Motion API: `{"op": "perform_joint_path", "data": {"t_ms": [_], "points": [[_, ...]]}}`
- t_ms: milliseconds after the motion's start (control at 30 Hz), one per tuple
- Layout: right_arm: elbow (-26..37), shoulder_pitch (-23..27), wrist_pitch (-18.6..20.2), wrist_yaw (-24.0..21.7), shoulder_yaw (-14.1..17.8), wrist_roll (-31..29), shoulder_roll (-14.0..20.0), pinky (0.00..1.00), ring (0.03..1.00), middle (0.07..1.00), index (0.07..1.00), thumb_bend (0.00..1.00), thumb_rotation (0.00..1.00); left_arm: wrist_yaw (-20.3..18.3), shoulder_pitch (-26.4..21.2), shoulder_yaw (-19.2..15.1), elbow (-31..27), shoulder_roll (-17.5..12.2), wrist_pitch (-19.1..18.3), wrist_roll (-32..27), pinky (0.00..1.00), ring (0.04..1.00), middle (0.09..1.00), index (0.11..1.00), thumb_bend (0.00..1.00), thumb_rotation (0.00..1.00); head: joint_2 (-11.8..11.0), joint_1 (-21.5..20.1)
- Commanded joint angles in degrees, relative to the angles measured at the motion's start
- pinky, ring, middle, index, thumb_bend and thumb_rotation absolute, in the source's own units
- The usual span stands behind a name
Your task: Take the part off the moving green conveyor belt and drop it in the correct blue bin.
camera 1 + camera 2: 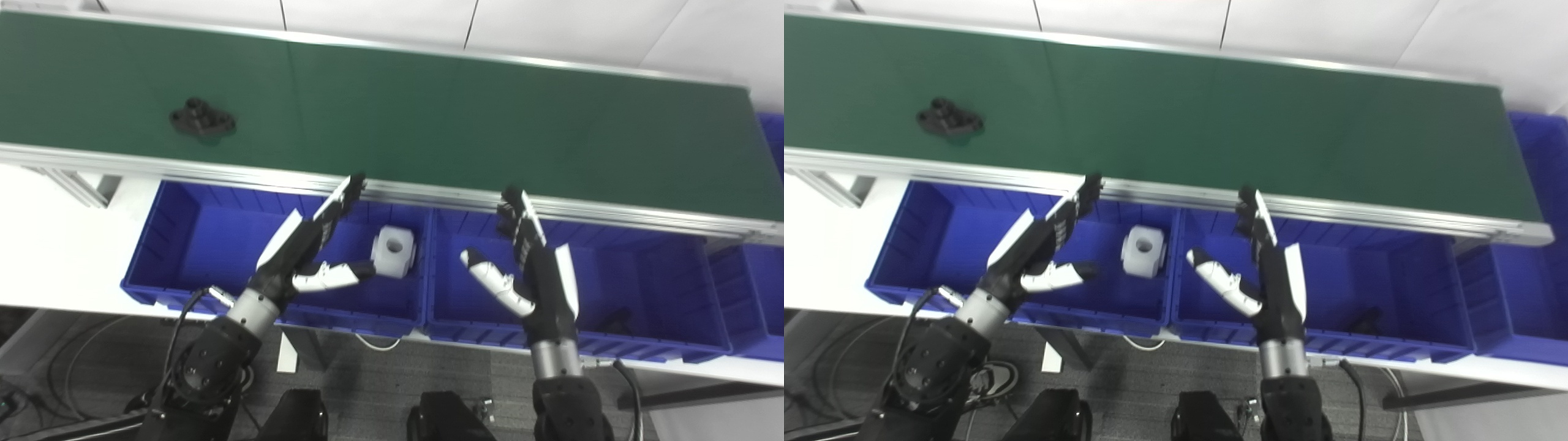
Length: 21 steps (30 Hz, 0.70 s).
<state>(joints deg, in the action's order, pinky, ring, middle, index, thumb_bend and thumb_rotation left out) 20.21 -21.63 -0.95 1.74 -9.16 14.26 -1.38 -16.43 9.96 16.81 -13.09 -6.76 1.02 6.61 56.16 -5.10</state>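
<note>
A black part [202, 119] lies on the green conveyor belt [429, 116] at the left, apart from both hands. My left hand [306, 245] is open and empty above the left blue bin [184, 245], its fingers reaching toward the belt's near rail. A white block with a hole [394, 251] lies in that bin, just right of the left hand's thumb. My right hand [527, 263] is open and empty above the middle blue bin [643, 282]. A dark part [615, 320] lies in the middle bin near its front wall.
The belt's aluminium rail [612, 211] runs along the bins' far side. Another blue bin [750, 288] stands at the right, and one [1540, 159] past the belt's right end. Cables and dark equipment [202, 380] lie on the floor below.
</note>
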Motion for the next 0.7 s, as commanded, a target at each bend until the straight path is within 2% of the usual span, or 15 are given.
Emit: {"op": "perform_joint_path", "data": {"t_ms": [0,100,167,200,300,333,367,400,433,467,500,600,667], "points": [[1.53,0.15,-0.38,-0.21,0.23,-0.02,0.34,0.87,0.913,0.944,0.955,0.72,0.57,0.31,-0.51,0.27,-1.71,0.16,-0.04,0.32,1.00,1.000,1.000,1.000,0.78,0.64,-0.58,0.27],[1.13,-0.03,-0.67,-0.32,0.21,-0.16,0.65,0.87,0.919,0.946,0.952,0.72,0.59,0.42,-0.17,0.48,-1.64,0.12,0.01,0.34,1.00,1.000,1.000,1.000,0.78,0.65,-1.69,0.25],[0.47,-0.20,-1.13,-0.24,0.14,-0.44,0.74,0.88,0.922,0.947,0.951,0.73,0.59,0.58,0.04,0.54,-1.04,0.03,0.98,0.33,1.00,1.000,1.000,1.000,0.78,0.65,-3.80,-0.92],[0.15,-0.30,-1.32,-0.19,0.10,-0.54,0.78,0.88,0.924,0.947,0.950,0.73,0.59,0.64,0.12,0.53,-0.81,0.05,1.37,0.20,1.00,1.000,1.000,1.000,0.78,0.65,-4.11,-1.12],[-1.66,-0.74,-2.65,0.52,0.05,-0.16,0.71,0.88,0.931,0.955,0.948,0.71,0.57,0.42,-0.18,0.41,1.19,0.00,3.79,-0.96,1.00,1.000,1.000,1.000,0.76,0.64,-8.46,-3.46],[-2.36,-0.88,-3.19,0.81,0.14,-0.22,0.61,0.88,0.931,0.956,0.946,0.71,0.56,0.21,-0.54,0.38,1.97,-0.05,4.57,-1.39,1.00,1.000,1.000,1.000,0.76,0.64,-8.94,-3.57],[-3.40,-0.98,-4.02,1.16,0.25,-0.47,0.45,0.88,0.931,0.956,0.943,0.71,0.55,0.10,-0.83,0.35,2.85,-0.09,5.38,-1.68,1.00,1.000,1.000,1.000,0.75,0.64,-11.02,-4.00],[-4.22,-1.03,-4.69,1.41,0.31,-0.69,0.35,0.89,0.933,0.955,0.942,0.71,0.53,0.06,-1.00,0.33,3.51,-0.12,5.99,-1.83,1.00,1.000,1.000,1.000,0.75,0.64,-11.51,-4.05],[-5.14,-1.18,-5.18,1.82,0.34,-0.54,0.21,0.89,0.933,0.954,0.942,0.71,0.53,0.12,-1.19,0.30,4.25,0.01,6.56,-2.04,1.00,1.000,1.000,1.000,0.75,0.64,-14.02,-4.09],[-5.75,-1.28,-5.52,2.11,0.34,-0.37,0.14,0.89,0.929,0.953,0.945,0.71,0.53,0.18,-1.30,0.28,4.74,0.12,6.97,-2.19,1.00,1.000,1.000,1.000,0.75,0.64,-14.02,-4.09],[-6.81,-1.38,-6.27,2.45,0.36,-0.27,0.19,0.89,0.928,0.952,0.946,0.70,0.53,0.27,-1.60,0.46,5.29,0.26,7.24,-1.82,1.00,1.000,1.000,1.000,0.75,0.63,-17.13,-4.13],[-9.53,-1.40,-8.25,3.23,0.64,-0.34,0.20,0.89,0.928,0.950,0.950,0.69,0.52,0.43,-2.52,1.23,6.68,0.44,7.98,-0.07,1.00,1.000,1.000,1.000,0.76,0.66,-20.13,-4.14],[-10.57,-1.41,-8.73,3.85,0.83,0.33,0.14,0.88,0.928,0.953,0.950,0.70,0.52,0.65,-3.22,1.85,7.38,0.96,8.20,0.79,0.99,1.000,1.000,1.000,0.77,0.66,-20.82,-4.11]]}}
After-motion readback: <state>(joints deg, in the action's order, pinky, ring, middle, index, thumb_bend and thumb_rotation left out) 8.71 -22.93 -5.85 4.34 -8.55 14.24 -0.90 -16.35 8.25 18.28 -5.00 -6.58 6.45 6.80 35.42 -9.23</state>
